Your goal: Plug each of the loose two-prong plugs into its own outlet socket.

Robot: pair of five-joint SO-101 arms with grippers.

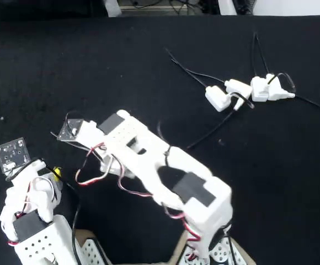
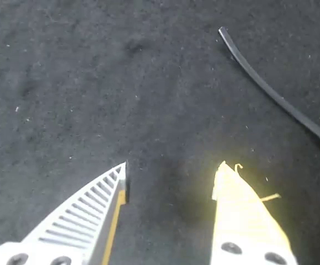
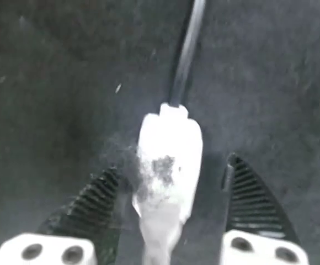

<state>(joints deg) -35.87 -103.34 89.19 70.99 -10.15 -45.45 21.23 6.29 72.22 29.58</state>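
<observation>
The right tool (image 3: 174, 165) has its two fingers spread, one on either side of a white plug (image 3: 168, 149) that lies lengthwise in the gap. Dark table (image 1: 66, 66) shows between the plug and one finger. On the other side I can't make out whether the finger touches it. The plug's cord (image 3: 185, 49), black, runs straight out from the plug's far end.

The cluster of white plugs and sockets (image 1: 248, 91) sits at the far side of the table, several white pieces lying close together with black leads trailing off them. I can't tell which of them are pushed home and which merely lie against each other. The right arm (image 1: 149, 160) stretches low over the table well apart from that cluster, and the plug between its fingers is just as far from it. A long cord (image 1: 209, 130) runs from the cluster toward that arm.

The left arm (image 1: 33, 215) is farther from the cluster again, beyond the right arm. The left tool (image 2: 172, 171) is parted too, with nothing between its fingers but bare table. A thin black cord (image 2: 276, 96) crosses the table a little ahead of it, clear of both fingertips.
</observation>
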